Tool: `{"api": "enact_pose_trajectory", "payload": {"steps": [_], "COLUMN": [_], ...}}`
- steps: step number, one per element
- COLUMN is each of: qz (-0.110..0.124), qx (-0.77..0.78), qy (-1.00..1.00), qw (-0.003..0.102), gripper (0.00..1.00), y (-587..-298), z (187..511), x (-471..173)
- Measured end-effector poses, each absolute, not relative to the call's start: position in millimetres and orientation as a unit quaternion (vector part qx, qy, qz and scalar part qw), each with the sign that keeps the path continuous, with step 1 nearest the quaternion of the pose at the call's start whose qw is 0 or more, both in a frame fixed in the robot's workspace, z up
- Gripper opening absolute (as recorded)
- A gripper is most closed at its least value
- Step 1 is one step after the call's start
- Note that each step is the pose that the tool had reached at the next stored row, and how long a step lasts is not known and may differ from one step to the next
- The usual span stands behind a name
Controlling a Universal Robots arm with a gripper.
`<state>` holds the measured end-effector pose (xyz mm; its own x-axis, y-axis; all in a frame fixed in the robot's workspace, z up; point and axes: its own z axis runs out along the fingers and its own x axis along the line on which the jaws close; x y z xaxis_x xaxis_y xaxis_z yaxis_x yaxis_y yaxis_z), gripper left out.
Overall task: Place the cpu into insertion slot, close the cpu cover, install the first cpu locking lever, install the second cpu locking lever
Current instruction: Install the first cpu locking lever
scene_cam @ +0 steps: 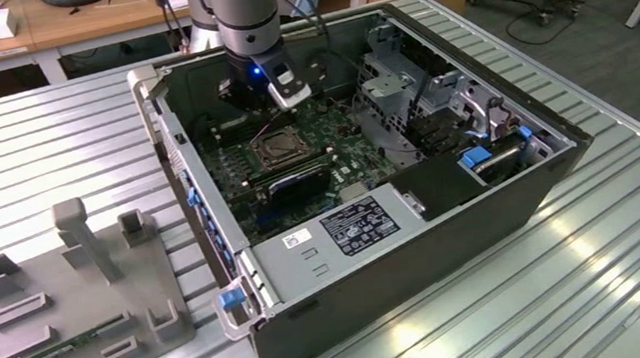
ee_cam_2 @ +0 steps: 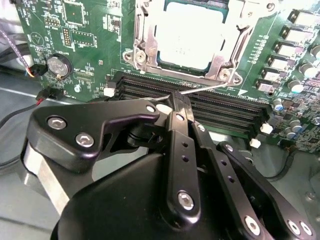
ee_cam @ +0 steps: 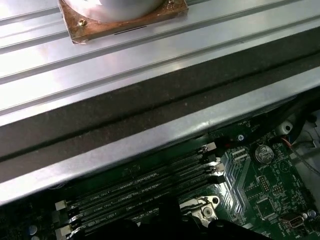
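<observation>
cpu (ee_cam_2: 187, 35) seated in insertion slot (ee_cam_2: 145, 55), cpu cover (ee_cam_2: 240, 47) down over its edges | thin locking lever (ee_cam_2: 210, 88) slants up from slot's corner | end effector (ee_cam_2: 181, 102) fingers pressed together on lever's near end, above memory slots (ee_cam_2: 225, 110) | motherboard (scene_cam: 293, 159) in open computer case (scene_cam: 427, 248) on ribbed bench (scene_cam: 626, 288)

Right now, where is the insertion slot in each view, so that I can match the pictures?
Exterior view: the insertion slot lies on the green board inside the open case, close under the arm's wrist.
Second wrist view: its silvery rim is just past the long black memory slots.
First wrist view: a silvery corner with a screw, likely its rim.
Shared landmark: the memory slots, beside it in both wrist views.
</observation>
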<state>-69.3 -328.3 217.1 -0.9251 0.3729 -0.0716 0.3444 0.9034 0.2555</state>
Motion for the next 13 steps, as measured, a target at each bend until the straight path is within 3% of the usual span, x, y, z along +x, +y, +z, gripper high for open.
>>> {"api": "enact_pose_trajectory", "payload": {"steps": [13], "qz": [0.119], "qx": [0.192], "qy": [0.972], "qw": [0.06], "gripper": [0.11], "y": [-328.1], "z": [207.1], "x": [-65.6]}}
